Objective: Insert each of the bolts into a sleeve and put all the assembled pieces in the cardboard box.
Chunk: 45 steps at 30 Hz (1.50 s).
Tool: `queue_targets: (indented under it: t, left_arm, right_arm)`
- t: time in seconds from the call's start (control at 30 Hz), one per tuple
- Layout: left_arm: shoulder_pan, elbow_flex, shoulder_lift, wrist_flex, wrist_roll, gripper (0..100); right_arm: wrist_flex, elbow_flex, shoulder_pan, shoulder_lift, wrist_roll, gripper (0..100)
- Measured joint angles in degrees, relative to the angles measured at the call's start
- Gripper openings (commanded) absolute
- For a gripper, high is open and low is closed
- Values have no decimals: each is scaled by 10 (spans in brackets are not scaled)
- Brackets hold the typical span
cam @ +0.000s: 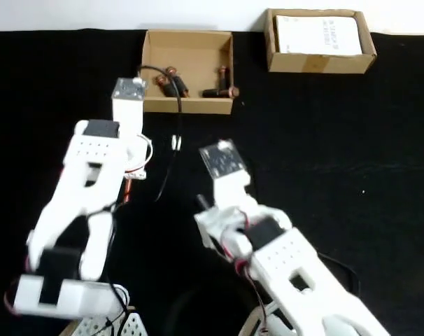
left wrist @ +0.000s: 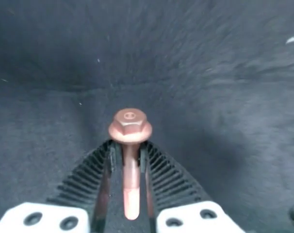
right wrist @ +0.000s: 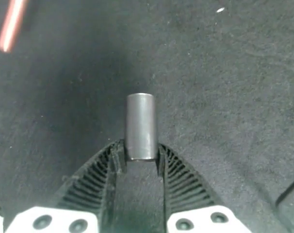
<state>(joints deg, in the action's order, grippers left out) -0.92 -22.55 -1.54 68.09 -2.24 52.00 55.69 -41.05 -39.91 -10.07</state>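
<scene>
My left gripper (left wrist: 129, 151) is shut on a copper-coloured bolt (left wrist: 130, 128). Its hex head sticks out past the fingertips and its shank lies between the ribbed pads (left wrist: 96, 177). My right gripper (right wrist: 140, 154) is shut on the near end of a dark grey sleeve (right wrist: 139, 124), which points straight out over the black mat. In the high view the left arm (cam: 93, 164) stands just below the cardboard box (cam: 187, 103), and the right arm (cam: 268, 245) reaches in from the lower right. Several assembled pieces (cam: 222, 89) lie in the box.
A second cardboard box (cam: 320, 61) holding white paper stands at the back right. A black cable (cam: 171, 150) with a white connector hangs between the arms. A blurred reddish bar (right wrist: 11, 26) shows in the right wrist view. Black mat (cam: 338, 175) covers the table.
</scene>
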Motion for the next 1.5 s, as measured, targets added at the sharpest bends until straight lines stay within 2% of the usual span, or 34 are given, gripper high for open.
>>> queue_targets:
  t: [0.23, 0.43, 0.53, 0.7, 0.77, 0.97, 1.17, 1.33, 1.5]
  left_arm:
    - [-7, 0, 103, -51, 0, 9]
    - [-12, 2, 150, -74, 1, 9]
    - [-16, 6, 156, -76, 0, 9]
    - [-14, 7, 156, -76, 0, 9]
    - [-14, 7, 156, -76, 0, 9]
    - [-14, 7, 156, -76, 0, 9]
    - [-14, 7, 156, -76, 0, 9]
    - [-14, 7, 156, -76, 0, 9]
    - [-14, 7, 156, -76, 0, 9]
  right_arm:
    - [-33, -80, 77, 167, 0, 9]
    - [-33, -91, 117, 280, 0, 13]
    - [-33, -97, 119, 315, 4, 39]
    - [-30, -108, 119, 335, 23, 178]
    - [-12, -124, 120, 335, 23, 205]
    - [54, -198, 120, 338, 23, 206]
    - [62, -226, 120, 343, 23, 206]
    - [80, -236, 120, 398, 23, 206]
    - [105, -296, 120, 479, 55, 205]
